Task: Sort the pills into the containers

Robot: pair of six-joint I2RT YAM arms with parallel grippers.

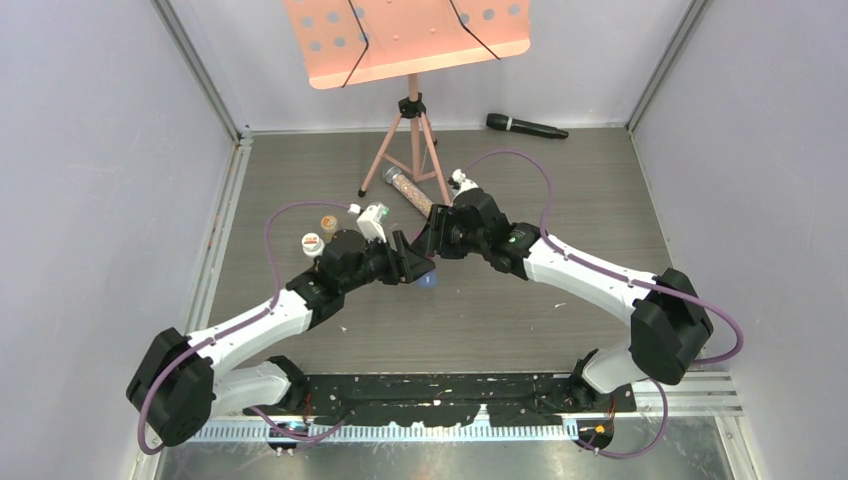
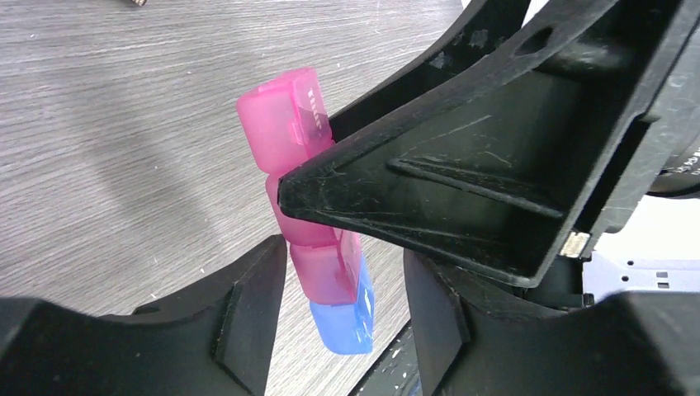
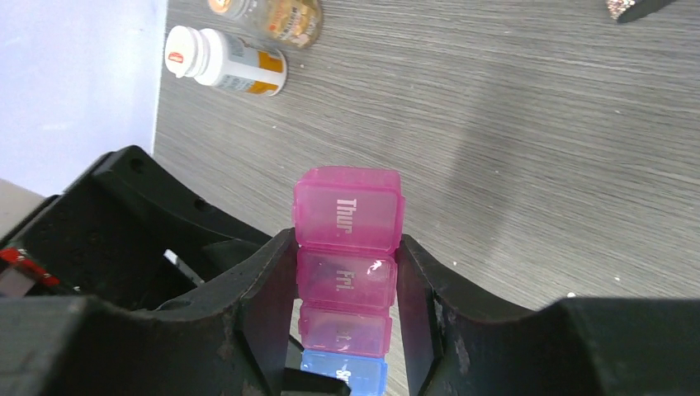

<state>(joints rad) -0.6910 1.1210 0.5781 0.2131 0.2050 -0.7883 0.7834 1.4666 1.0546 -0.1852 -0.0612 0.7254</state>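
Note:
The containers [image 3: 348, 210] are a short pill-box strip with pink lids marked Thur and Fri, a third pink one and a blue end. It hangs above the table. My right gripper [image 3: 347, 266] is shut on it, with a finger pressed against each side of the Fri compartment. In the left wrist view the strip [image 2: 285, 111] runs down to its blue end [image 2: 342, 318]. My left gripper [image 2: 345, 257] straddles that lower end, open, with a gap on its right side. From above, both grippers [image 1: 425, 255] meet mid-table. No loose pills show.
Two pill bottles [image 3: 227, 64] [image 3: 276, 15] stand on the table by the left wall. A clear tube of speckled beads [image 1: 408, 192] lies beside the pink music stand's tripod [image 1: 412, 130]. A black microphone [image 1: 526, 126] lies at the back right.

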